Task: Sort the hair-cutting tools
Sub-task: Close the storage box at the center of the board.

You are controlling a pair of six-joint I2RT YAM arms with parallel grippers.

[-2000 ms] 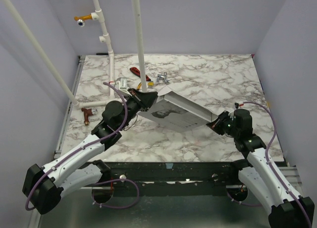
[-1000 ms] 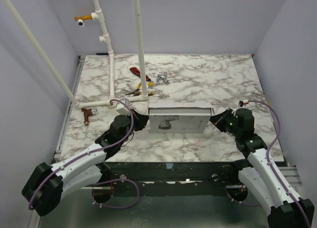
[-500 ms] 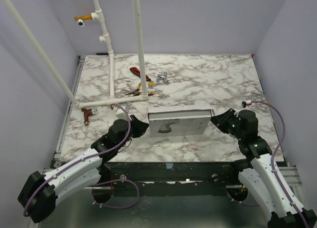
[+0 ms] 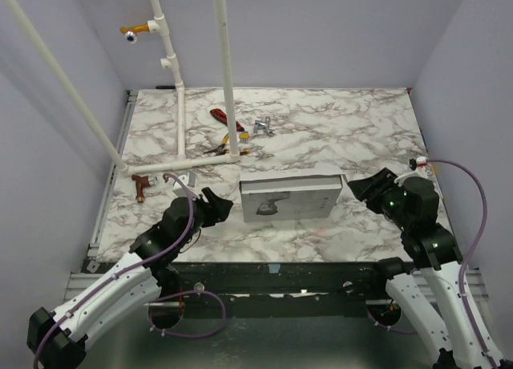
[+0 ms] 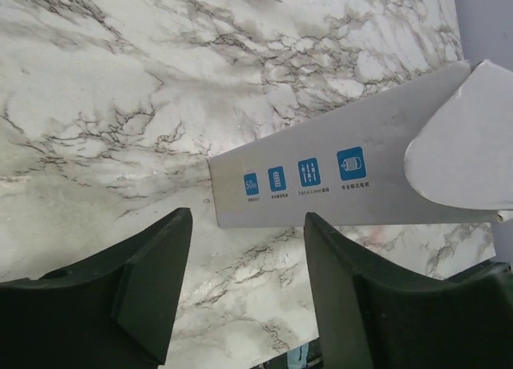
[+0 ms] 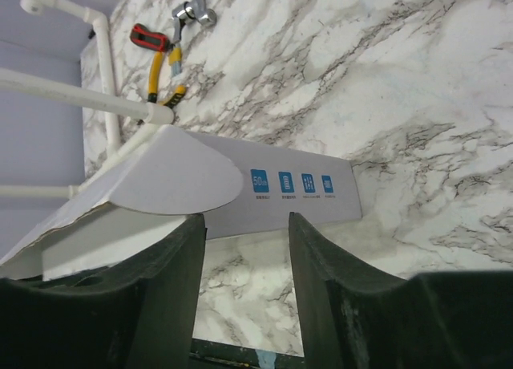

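Observation:
No hair-cutting tools show in any view. A white cardboard box [image 4: 290, 194] with a printed front stands on the marble table between the two arms. My left gripper [image 4: 227, 206] is open just off the box's left end, touching nothing. In the left wrist view the box [image 5: 337, 180] lies beyond the open left gripper [image 5: 248, 281], with bare marble between the fingers. My right gripper [image 4: 353, 188] is open off the box's right end. The right wrist view shows the box [image 6: 280, 184] and its rounded flap ahead of the empty right gripper [image 6: 244, 281].
A white pipe frame [image 4: 180, 120] stands at the back left. Behind the box lie red- and yellow-handled pliers [image 4: 224, 128] and a small silver metal piece [image 4: 262, 127]. A reddish-brown T-shaped piece [image 4: 142, 182] sits near the left edge.
The box, first held up tilted between both grippers, now rests on the table. Both grippers have opened and drawn back from its ends.

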